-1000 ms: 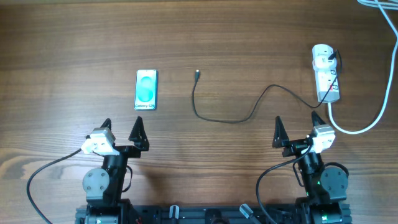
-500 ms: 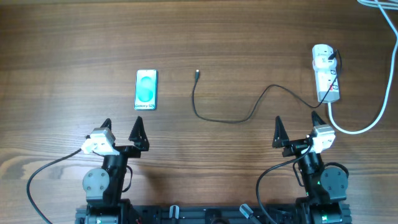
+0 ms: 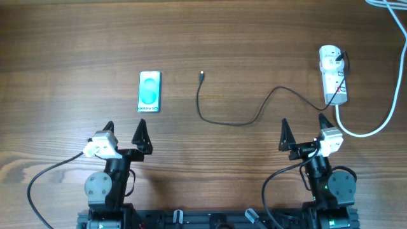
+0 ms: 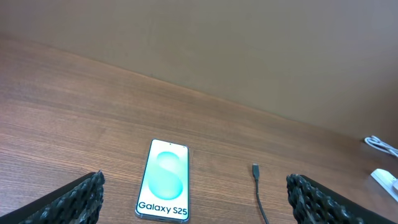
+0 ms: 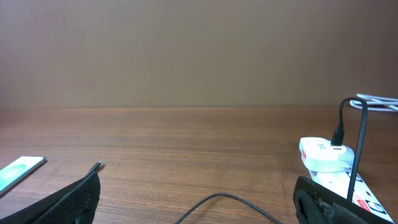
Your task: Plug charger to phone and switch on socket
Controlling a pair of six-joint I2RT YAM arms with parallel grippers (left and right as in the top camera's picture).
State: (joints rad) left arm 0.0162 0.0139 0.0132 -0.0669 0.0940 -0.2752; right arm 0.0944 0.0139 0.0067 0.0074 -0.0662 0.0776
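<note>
The phone (image 3: 149, 91) lies flat on the wooden table, left of centre, its "Galaxy S25" text at the near end; it also shows in the left wrist view (image 4: 164, 188). The charger, a thin black cable (image 3: 235, 121), curves from its free connector tip (image 3: 201, 74) to a plug in the socket (image 3: 333, 75), a white power strip at the right. The tip shows in the left wrist view (image 4: 255, 168), the socket in the right wrist view (image 5: 329, 163). My left gripper (image 3: 124, 135) and right gripper (image 3: 305, 131) are open and empty near the front edge.
A thick white cord (image 3: 381, 127) runs from the socket's near end and loops up along the table's right edge. More of this cord (image 3: 375, 3) lies at the far right corner.
</note>
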